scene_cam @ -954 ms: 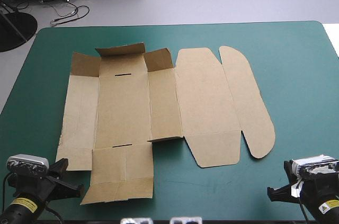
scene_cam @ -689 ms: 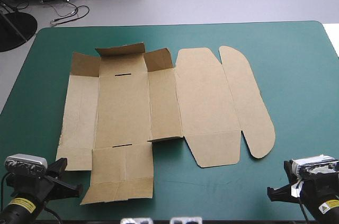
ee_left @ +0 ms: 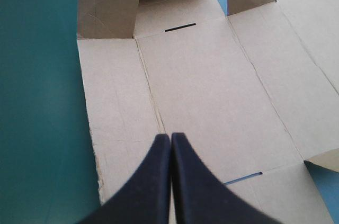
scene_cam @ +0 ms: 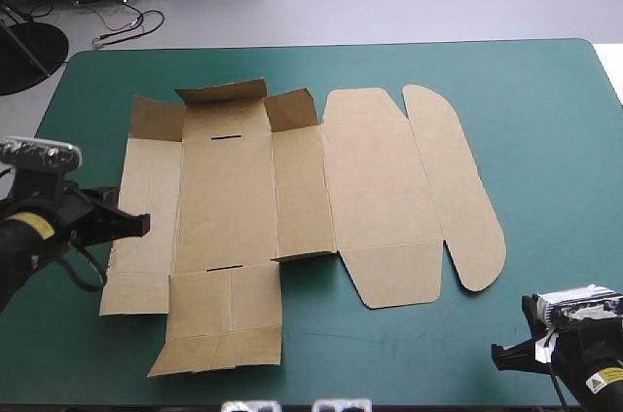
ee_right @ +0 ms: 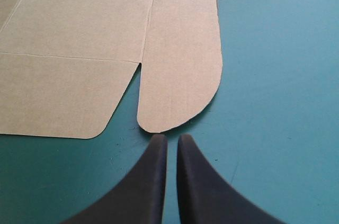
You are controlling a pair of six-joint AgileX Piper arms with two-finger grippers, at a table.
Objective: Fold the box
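Observation:
The brown box lies as a cut sheet across the left and middle of the table. It is mostly flat, with three short flaps raised at its far end. My left gripper is shut and empty. It hovers over the box's left side panel, pointing across the sheet toward the slot near the far flaps. My right gripper is shut near the table's front right corner. Its tips stop just short of the box's rounded tab, over the cover.
The teal-green cover runs from the box's rounded right tab to the table's right edge. A narrow strip of cover lies between the box and the left edge. The box's near flap reaches close to the front edge.
My left arm has moved from the table's front left corner toward the far side and now sits over the box's left panel. The right arm and the box have not moved.

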